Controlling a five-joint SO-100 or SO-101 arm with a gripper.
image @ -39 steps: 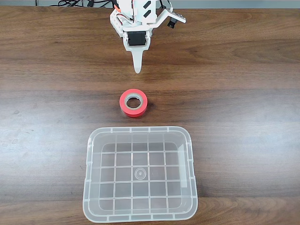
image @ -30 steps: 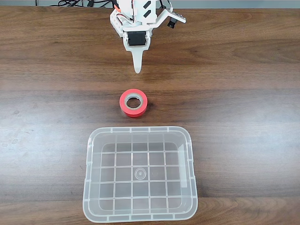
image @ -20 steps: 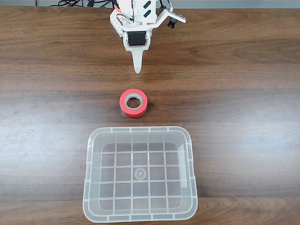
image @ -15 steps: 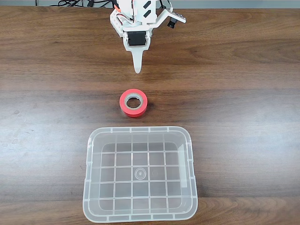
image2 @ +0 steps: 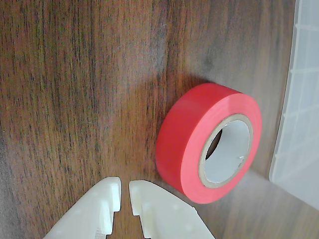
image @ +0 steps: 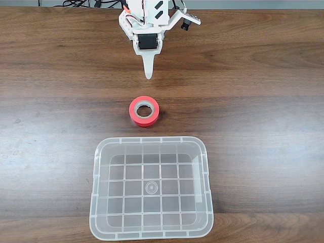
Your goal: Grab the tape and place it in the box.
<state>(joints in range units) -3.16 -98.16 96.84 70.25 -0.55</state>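
Observation:
The tape (image: 144,111), a red-orange roll with a beige core, lies flat on the wooden table between the arm and the box. In the wrist view the tape (image2: 192,144) sits just right of the fingertips, untouched. The box (image: 152,230), clear plastic with a grid bottom, stands empty near the front edge; its rim (image2: 299,124) shows at the right of the wrist view. My white gripper (image: 148,76) hangs at the far side of the table, pointing toward the tape, a short way from it. The gripper (image2: 124,191) is shut, its tips nearly touching, holding nothing.
Dark wooden table (image: 253,101) stretches wide on both sides of the tape and box. Black cables (image: 81,4) lie at the far edge behind the arm's base.

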